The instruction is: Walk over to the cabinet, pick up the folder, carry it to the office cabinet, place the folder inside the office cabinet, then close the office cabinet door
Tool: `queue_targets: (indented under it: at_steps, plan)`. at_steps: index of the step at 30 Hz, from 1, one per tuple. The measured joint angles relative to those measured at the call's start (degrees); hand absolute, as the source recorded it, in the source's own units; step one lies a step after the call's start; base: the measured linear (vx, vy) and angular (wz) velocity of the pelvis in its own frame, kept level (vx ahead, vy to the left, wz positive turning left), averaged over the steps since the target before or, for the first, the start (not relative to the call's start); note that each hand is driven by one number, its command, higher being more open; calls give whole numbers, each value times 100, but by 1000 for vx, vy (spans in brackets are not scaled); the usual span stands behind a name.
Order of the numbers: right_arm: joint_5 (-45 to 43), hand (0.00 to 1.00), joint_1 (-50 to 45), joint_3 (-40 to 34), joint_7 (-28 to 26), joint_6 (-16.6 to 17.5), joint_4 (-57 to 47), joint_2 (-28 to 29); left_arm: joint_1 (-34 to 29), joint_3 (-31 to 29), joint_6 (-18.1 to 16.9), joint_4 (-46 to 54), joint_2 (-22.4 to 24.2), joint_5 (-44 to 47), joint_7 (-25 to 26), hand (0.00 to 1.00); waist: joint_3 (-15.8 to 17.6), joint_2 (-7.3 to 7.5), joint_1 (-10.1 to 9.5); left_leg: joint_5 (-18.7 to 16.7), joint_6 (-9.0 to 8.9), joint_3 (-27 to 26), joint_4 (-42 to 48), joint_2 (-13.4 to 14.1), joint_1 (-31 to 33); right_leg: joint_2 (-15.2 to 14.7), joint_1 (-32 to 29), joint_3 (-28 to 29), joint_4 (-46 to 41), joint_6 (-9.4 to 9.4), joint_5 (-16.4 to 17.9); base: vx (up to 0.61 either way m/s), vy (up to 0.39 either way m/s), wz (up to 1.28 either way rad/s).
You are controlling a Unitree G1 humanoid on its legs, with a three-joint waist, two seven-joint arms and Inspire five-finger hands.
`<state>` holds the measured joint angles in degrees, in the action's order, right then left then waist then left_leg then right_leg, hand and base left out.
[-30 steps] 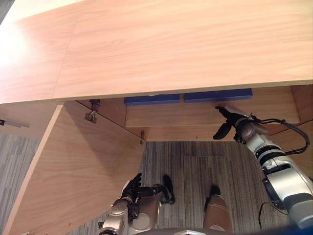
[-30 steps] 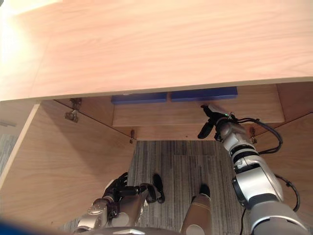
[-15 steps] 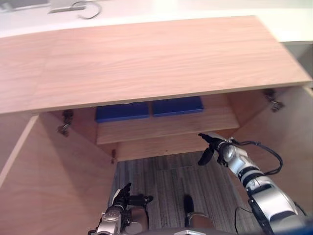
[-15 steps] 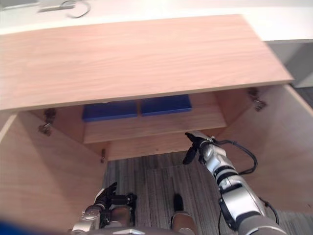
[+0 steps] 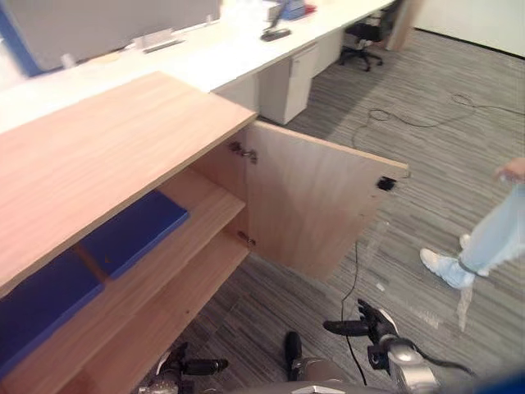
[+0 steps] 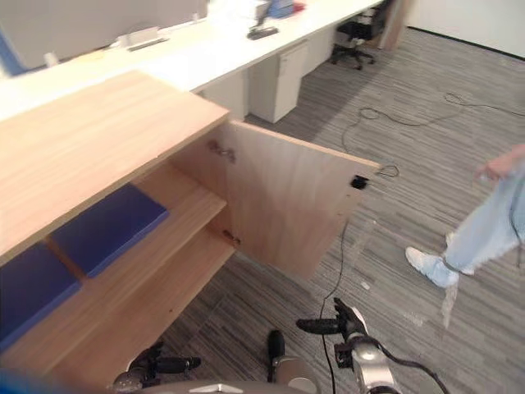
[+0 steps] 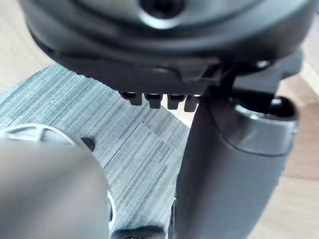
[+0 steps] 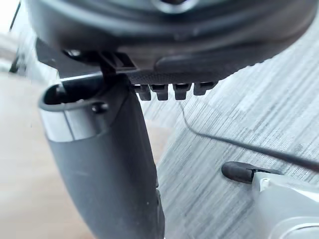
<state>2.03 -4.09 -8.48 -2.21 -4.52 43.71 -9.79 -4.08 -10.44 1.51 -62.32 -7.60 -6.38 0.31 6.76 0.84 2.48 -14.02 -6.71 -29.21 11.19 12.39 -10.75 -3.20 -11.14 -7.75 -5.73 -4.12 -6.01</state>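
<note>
Folder (image 5: 131, 232) lies flat on the cabinet shelf (image 5: 209, 199), long axis partly hidden.

We're counting two flat blue folders (image 5: 135, 232) on one wooden shelf (image 5: 201, 189), one open light-wood cabinet door (image 5: 316, 205), one person in pale trousers (image 5: 492, 238), one black office chair (image 5: 365, 37).

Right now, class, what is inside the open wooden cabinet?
A blue folder and a second blue folder lie side by side on the upper shelf of the cabinet. The back of the lower shelf is hidden beneath it.
</note>
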Motion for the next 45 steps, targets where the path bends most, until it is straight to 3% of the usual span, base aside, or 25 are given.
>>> queue_targets:
  at_steps: [1,2,4,11,15,23,27,36,45]
  plan:
    - [-61,100,-271,-270,58,4,-198,67,-11,10,15,-57,26,-50,5,100,-72,99,159,18,-20,1,-81,-57,-94,-113,-13,68,-553,169,119,48,-23,-42]
    - [-109,100,-394,-394,76,7,-234,80,-4,7,16,-63,-21,-65,6,100,-121,142,145,29,-67,-35,-131,-118,-168,-157,31,47,-473,238,39,79,-20,-32]
    - [-244,100,-553,-795,249,-12,-217,70,24,11,7,-88,44,-112,56,100,-243,-33,141,182,-153,-109,-346,-17,-209,77,119,125,-51,296,-186,77,-37,-42]
    - [-234,100,-562,-1055,535,-18,-698,123,82,168,8,-86,202,-172,72,100,-302,-191,233,483,-431,-307,-832,114,-319,434,139,214,419,422,-389,46,-44,-14]
    - [-210,100,-448,-1194,837,89,-1326,128,113,360,-10,-26,262,-230,106,100,-321,-323,233,503,-439,-261,-896,131,-346,460,220,171,539,452,-412,5,16,5]
    - [-222,100,185,-1415,1161,218,-1846,34,-16,514,-17,0,259,-448,157,100,-339,-425,145,552,-424,34,-1004,90,-318,381,543,-63,1025,410,-559,-17,24,19]
    - [-428,100,847,-1501,1232,296,-1835,-393,-143,500,-20,22,221,-450,153,100,-267,-550,52,578,-423,233,-1013,67,-198,303,547,-226,1055,406,-568,-35,7,24]
    - [-1128,100,2108,-1130,1398,464,-1193,-1086,-331,501,-24,60,232,-294,174,100,-199,-612,-199,755,-401,650,-1112,49,6,186,538,-597,1056,406,-536,-54,-8,22]
    - [-1878,100,2969,-324,1127,536,-379,-1656,-396,514,-108,270,258,71,287,100,-10,-653,-234,789,-368,913,-1089,-5,219,93,469,-778,1052,401,-563,-41,10,12]
